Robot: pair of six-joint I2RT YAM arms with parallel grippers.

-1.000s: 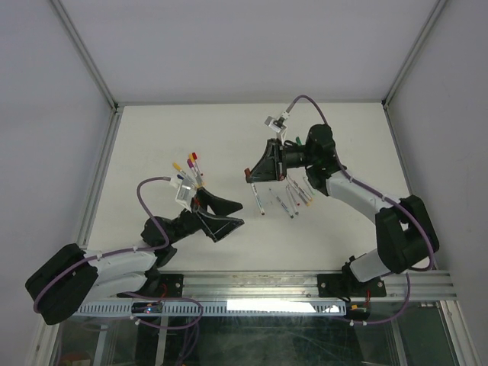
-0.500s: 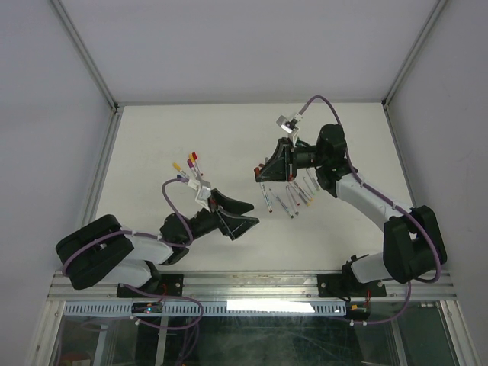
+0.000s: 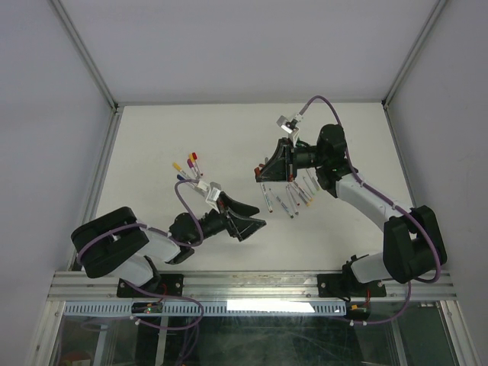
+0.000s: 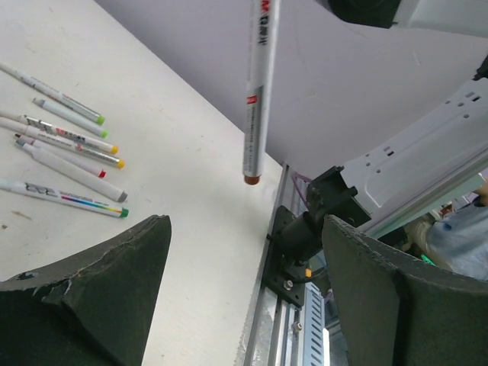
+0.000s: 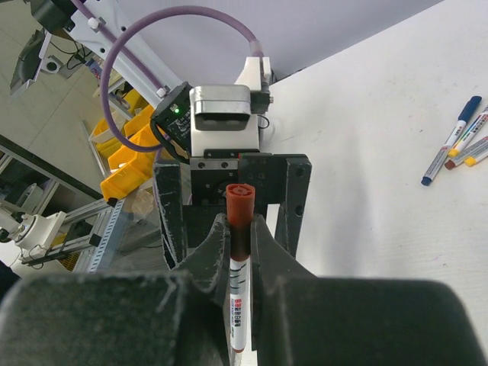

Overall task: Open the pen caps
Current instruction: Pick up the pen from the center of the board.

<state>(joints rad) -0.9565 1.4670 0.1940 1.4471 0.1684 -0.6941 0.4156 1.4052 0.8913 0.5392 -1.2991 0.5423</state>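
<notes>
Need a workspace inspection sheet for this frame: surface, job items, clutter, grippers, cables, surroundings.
Surface: white table, walled on three sides.
Job's things: one pen with a dark red cap is clamped; other pens lie in a left group and a right group.
Clutter: nothing seen.
Grippers: left gripper open, empty, facing the pen's tail end; right gripper shut on the pen.
Cables: purple cable loops at each wrist, off the pens.
Surroundings: white walls, metal rail, yellow bins beyond.
</notes>
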